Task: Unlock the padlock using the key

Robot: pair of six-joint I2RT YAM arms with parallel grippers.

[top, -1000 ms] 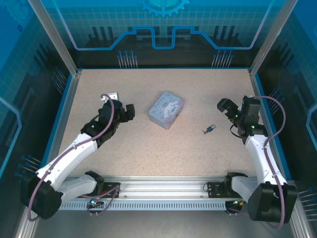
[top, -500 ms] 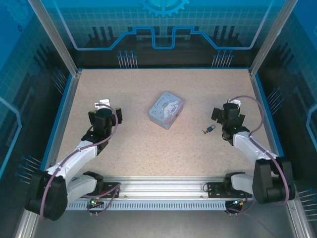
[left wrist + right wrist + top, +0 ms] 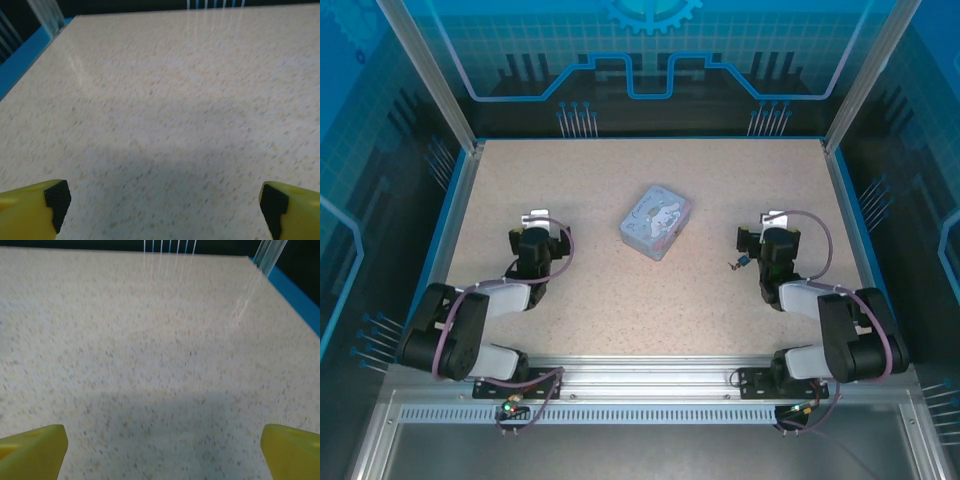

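The padlock (image 3: 744, 261) is a tiny dark lock lying on the speckled table, with the thin key (image 3: 731, 266) just to its left. My right gripper (image 3: 766, 232) hangs close above and to the right of the lock, on a folded-back arm. In the right wrist view the right gripper (image 3: 162, 452) is open, its yellow fingertips (image 3: 35, 447) wide apart over bare table. My left gripper (image 3: 538, 228) is at the left side of the table, far from the lock. It is also open (image 3: 165, 210), with nothing between its fingertips (image 3: 55, 200).
A pale blue-lilac cartoon tin (image 3: 657, 221) lies mid-table between the two grippers. Blue rails (image 3: 448, 225) and dark panels fence the table on three sides. Both arms are folded low near the front rail (image 3: 650, 375).
Both arms have folded back and down toward their bases. The left gripper pulled away from the tin toward the left. The right gripper swung in and now sits beside the padlock.
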